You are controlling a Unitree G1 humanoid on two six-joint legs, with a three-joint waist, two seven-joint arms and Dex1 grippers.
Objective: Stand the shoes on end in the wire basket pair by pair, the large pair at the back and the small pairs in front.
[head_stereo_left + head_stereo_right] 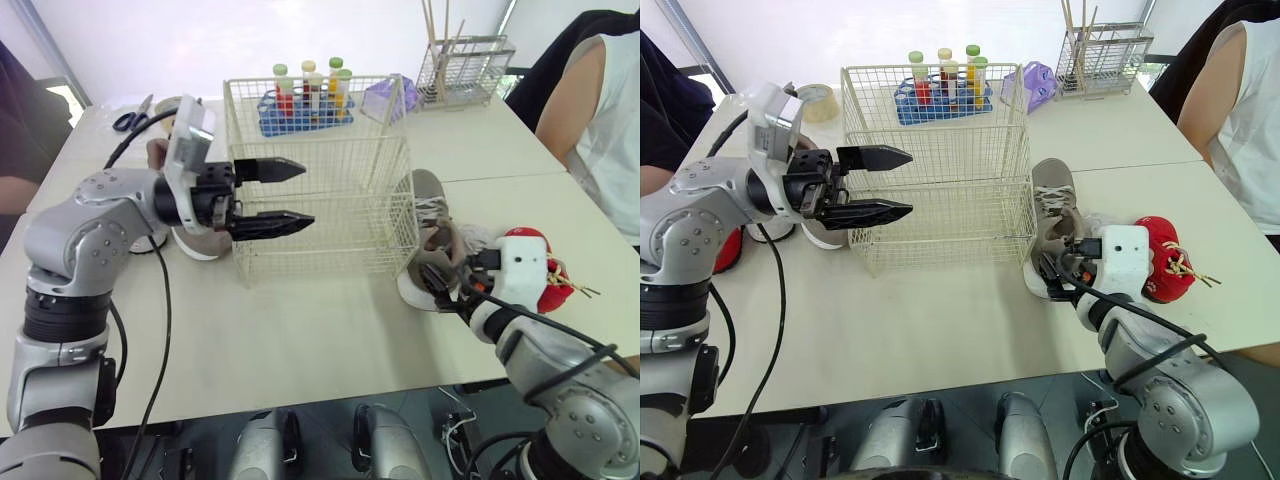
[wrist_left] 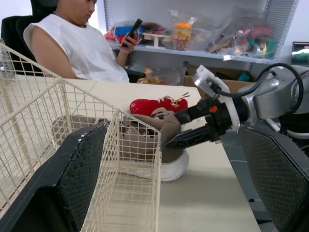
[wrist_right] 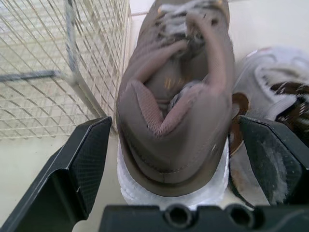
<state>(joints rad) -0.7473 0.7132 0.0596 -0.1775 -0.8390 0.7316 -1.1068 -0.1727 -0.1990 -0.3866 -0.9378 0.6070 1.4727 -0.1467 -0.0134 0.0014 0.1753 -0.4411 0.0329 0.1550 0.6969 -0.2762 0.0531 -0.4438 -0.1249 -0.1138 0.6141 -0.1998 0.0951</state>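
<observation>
The cream wire basket [image 1: 320,180] stands mid-table. Just right of it lies a large taupe shoe [image 1: 425,235] with a white sole, heel toward me. My right gripper [image 1: 447,287] is open at that heel, one finger [image 3: 79,164] on each side of the shoe [image 3: 176,111]. A small pale shoe [image 3: 270,92] lies against the taupe one, and a small red shoe [image 1: 548,272] sits further right. My left gripper [image 1: 288,198] hangs open at the basket's front left corner, holding nothing. Behind it rests a white-soled shoe [image 1: 195,245], and a red shoe [image 1: 730,248] lies further left.
Behind the basket are a blue rack of bottles [image 1: 305,100], a purple object [image 1: 383,98] and a wire utensil holder [image 1: 465,65]. Scissors [image 1: 128,120] and a tape roll [image 1: 818,102] lie at the back left. A person [image 1: 600,110] sits at the right, another [image 1: 20,130] at the left.
</observation>
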